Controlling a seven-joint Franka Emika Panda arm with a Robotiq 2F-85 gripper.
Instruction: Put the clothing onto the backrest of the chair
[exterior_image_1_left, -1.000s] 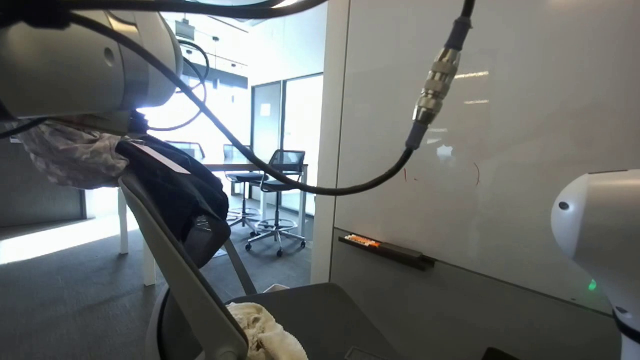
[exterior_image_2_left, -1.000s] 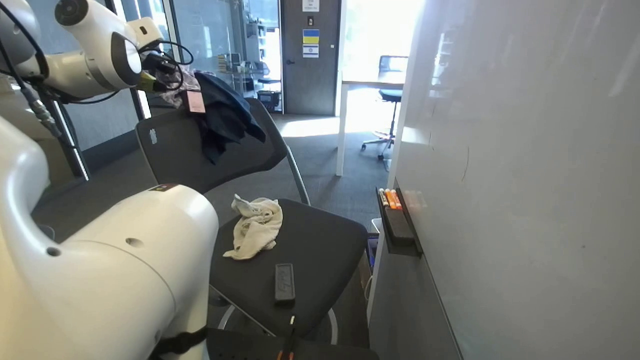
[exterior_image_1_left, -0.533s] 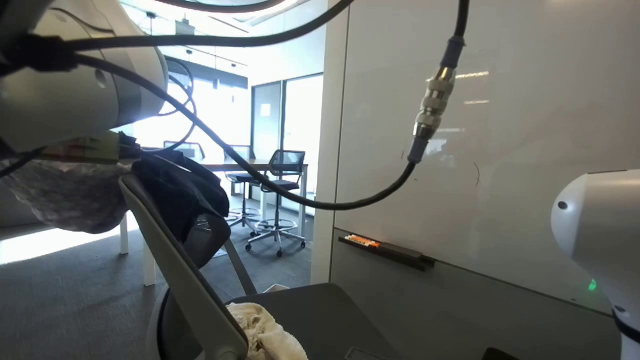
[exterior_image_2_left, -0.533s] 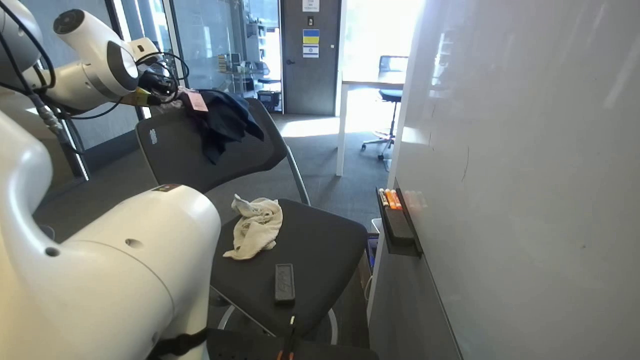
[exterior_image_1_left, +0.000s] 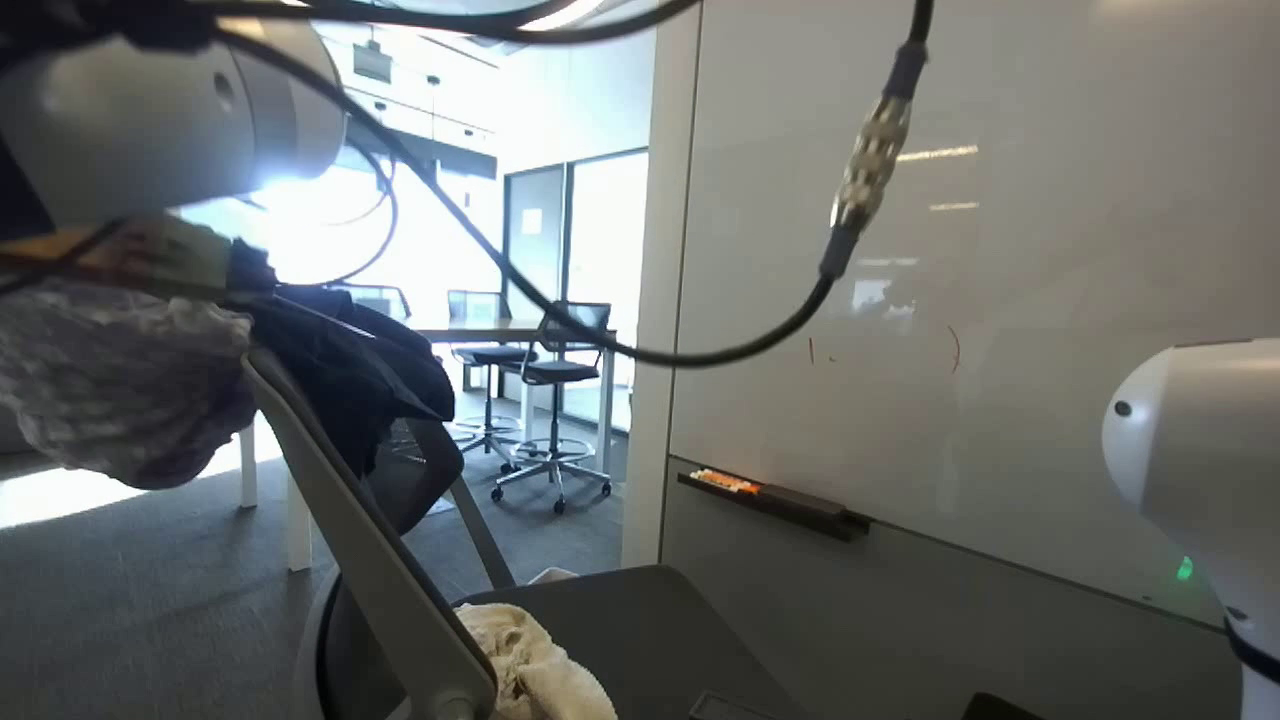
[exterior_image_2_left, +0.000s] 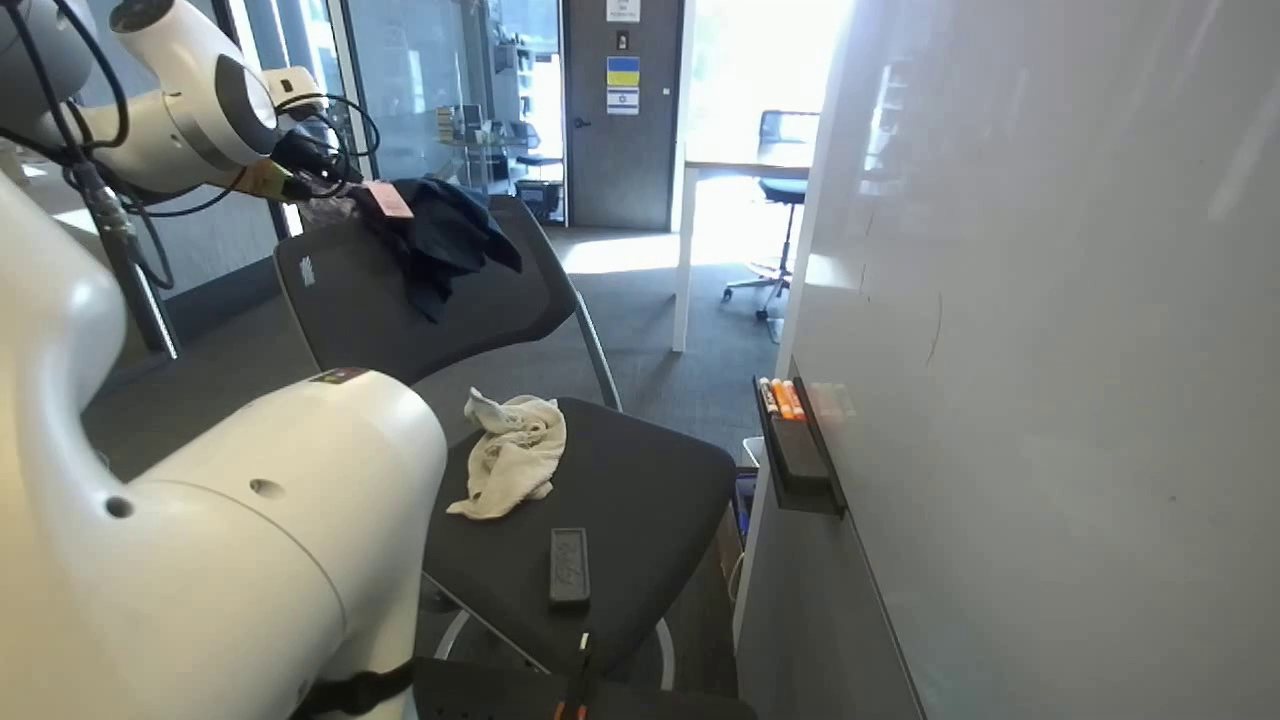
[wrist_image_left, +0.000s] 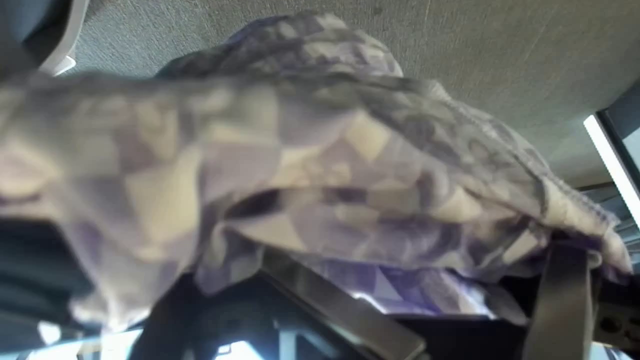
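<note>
In an exterior view, a dark navy cloth (exterior_image_2_left: 448, 232) with a pink rectangular tag (exterior_image_2_left: 389, 199) lies draped over the top of a black mesh chair backrest (exterior_image_2_left: 375, 320). A mauve-and-cream patchwork cloth (wrist_image_left: 345, 155) hangs bunched on the rear side; whether both are one garment is unclear. Near the backrest's top left, the black two-fingered gripper (wrist_image_left: 422, 254) stands wide, its fingers well apart, patchwork cloth spread at their tips. The clothing likely handles as light, limp and hard to damage, but may slide; any fresh hold seems best on a thick fold near the top edge.
</note>
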